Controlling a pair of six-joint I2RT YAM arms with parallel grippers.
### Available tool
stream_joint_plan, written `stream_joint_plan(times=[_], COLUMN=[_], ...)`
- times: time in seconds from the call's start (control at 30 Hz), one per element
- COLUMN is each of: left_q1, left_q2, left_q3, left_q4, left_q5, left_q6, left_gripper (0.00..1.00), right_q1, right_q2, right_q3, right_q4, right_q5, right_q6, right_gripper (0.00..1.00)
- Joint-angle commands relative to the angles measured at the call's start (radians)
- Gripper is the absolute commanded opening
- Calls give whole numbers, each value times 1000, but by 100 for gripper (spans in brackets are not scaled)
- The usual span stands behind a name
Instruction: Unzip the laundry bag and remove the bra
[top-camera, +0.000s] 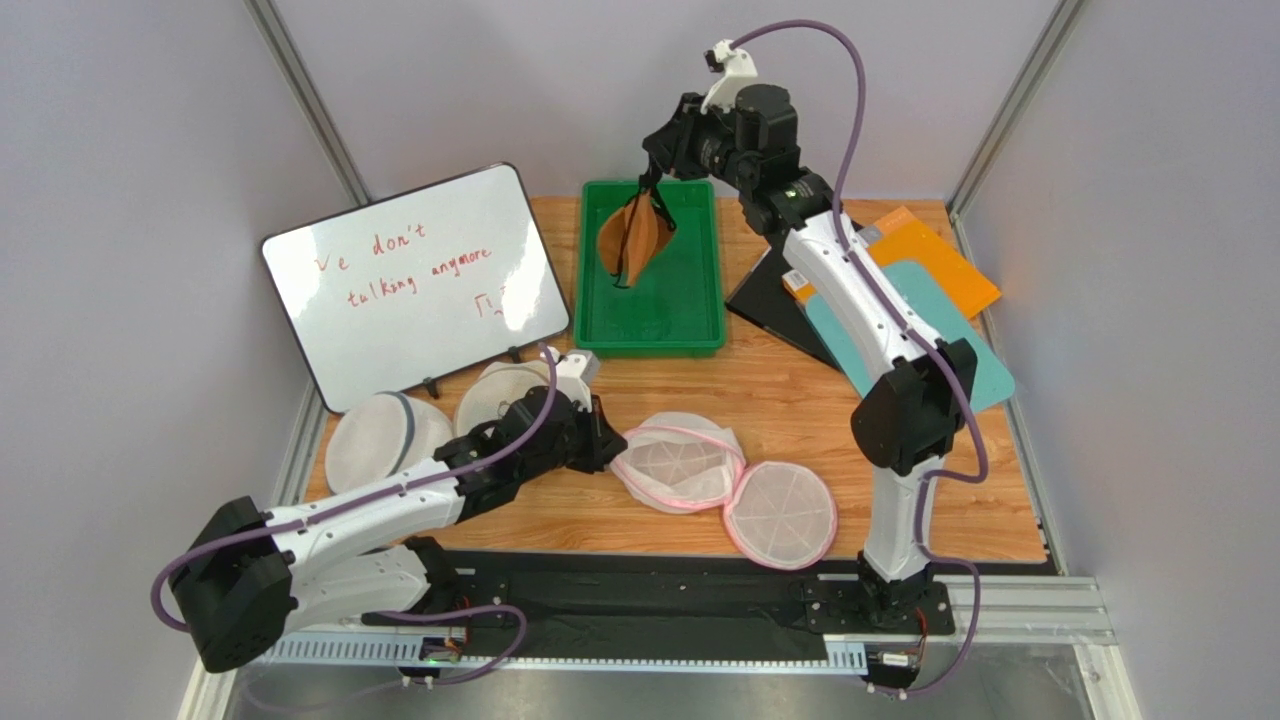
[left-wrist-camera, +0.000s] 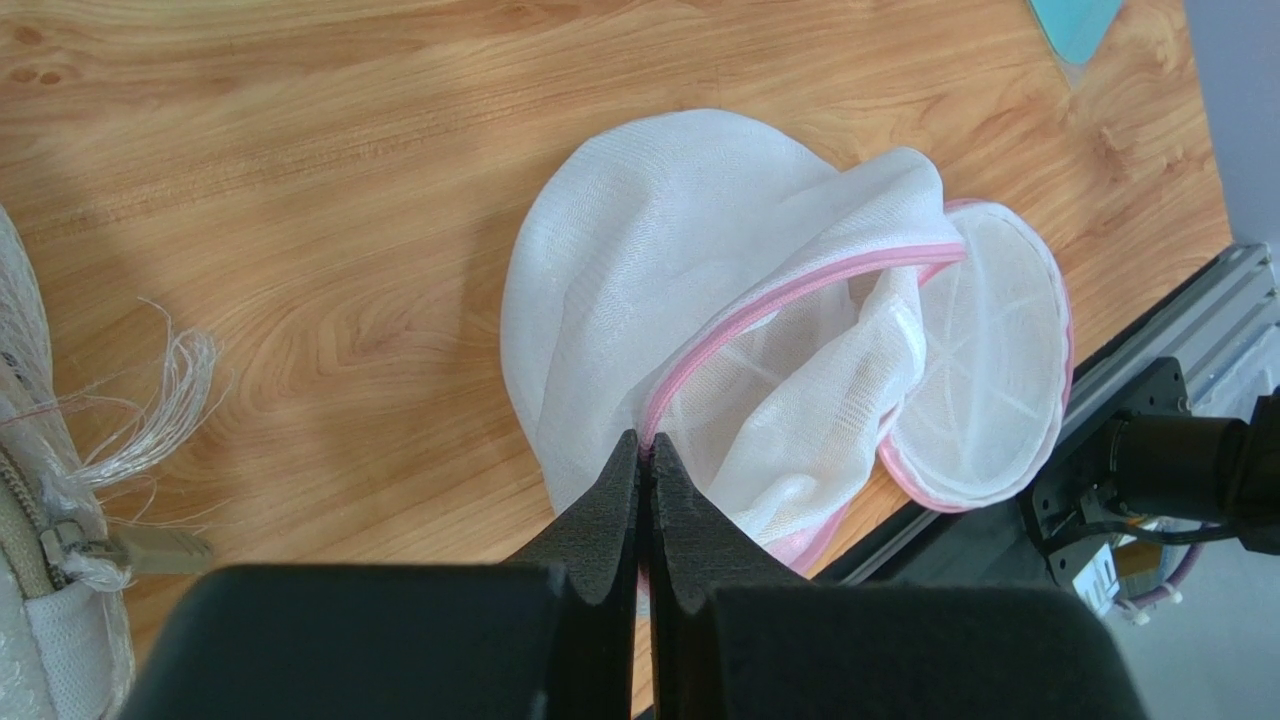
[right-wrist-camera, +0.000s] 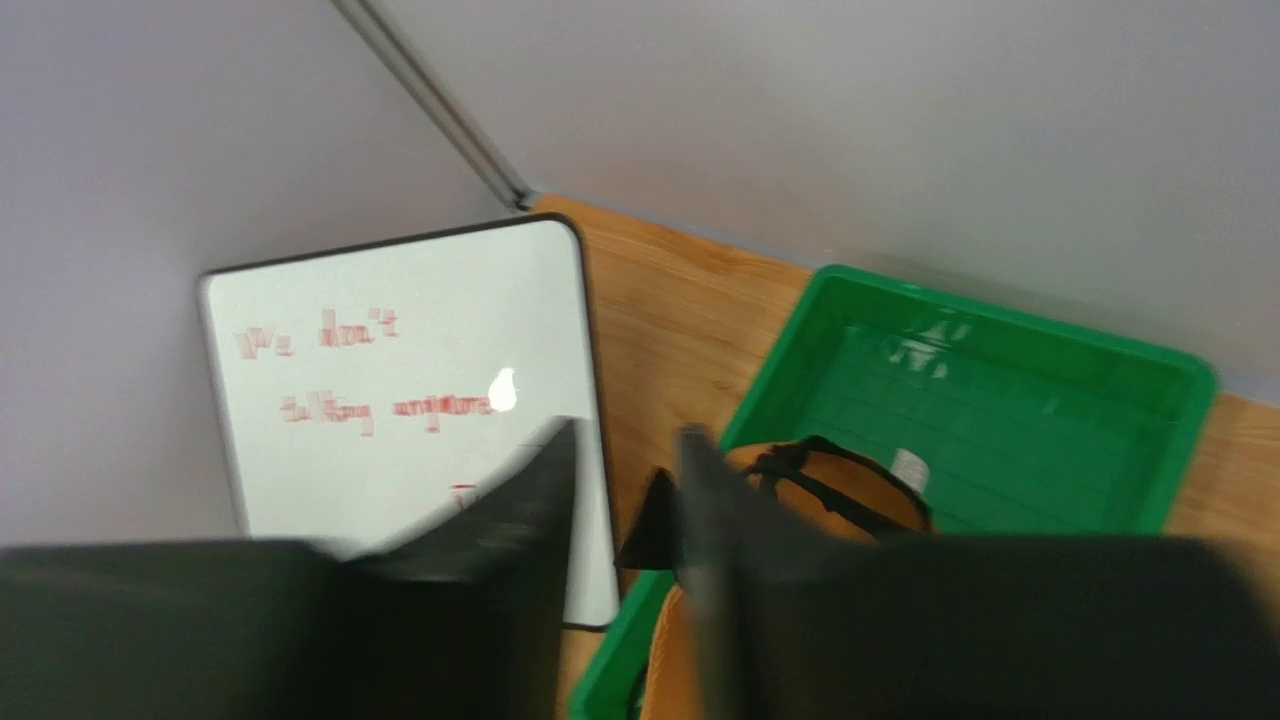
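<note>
The laundry bag (top-camera: 679, 461) lies open on the wooden table, white mesh with pink trim, its round flap (top-camera: 780, 513) folded out to the right. In the left wrist view the laundry bag (left-wrist-camera: 706, 270) gapes open with nothing inside. My left gripper (top-camera: 609, 446) (left-wrist-camera: 646, 443) is shut on its pink rim. My right gripper (top-camera: 657, 177) (right-wrist-camera: 624, 450) hovers over the green tray (top-camera: 691, 323) with its jaws apart. The brown bra (top-camera: 634, 237) (right-wrist-camera: 819, 488) with black straps hangs just below it over the green tray (right-wrist-camera: 1037, 435), beside one finger.
A whiteboard (top-camera: 413, 278) (right-wrist-camera: 391, 375) leans at the back left. Two plain white mesh bags (top-camera: 383, 435) (top-camera: 504, 398) lie by my left arm, and one (left-wrist-camera: 30, 495) shows at the left wrist view's edge. Orange, teal and black sheets (top-camera: 932, 263) lie at the back right.
</note>
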Motion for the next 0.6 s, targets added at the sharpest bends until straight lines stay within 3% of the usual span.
stream_joint_plan(times=[0.0, 0.07, 0.1, 0.47, 0.57], left_q1=[-1, -3, -3, -3, -3], left_q2=[-23, -28, -30, -31, -25], left_q3=[-5, -7, -7, 1, 6], left_q4=[8, 6, 5, 5, 5], left_q5=[-2, -3, -3, -18, -20], left_q6=[-17, -18, -18, -14, -12], left_gripper=[0, 0, 0, 0, 0], right_q1=[3, 1, 3, 4, 3], right_q2=[64, 95, 98, -92, -188], right_q3=[114, 166, 174, -8, -129], right_q4=[-55, -131, -150, -202, -211], right_q5=[183, 197, 198, 126, 110], right_q6=[-38, -55, -60, -109, -104], right_gripper=[80, 98, 100, 100, 99])
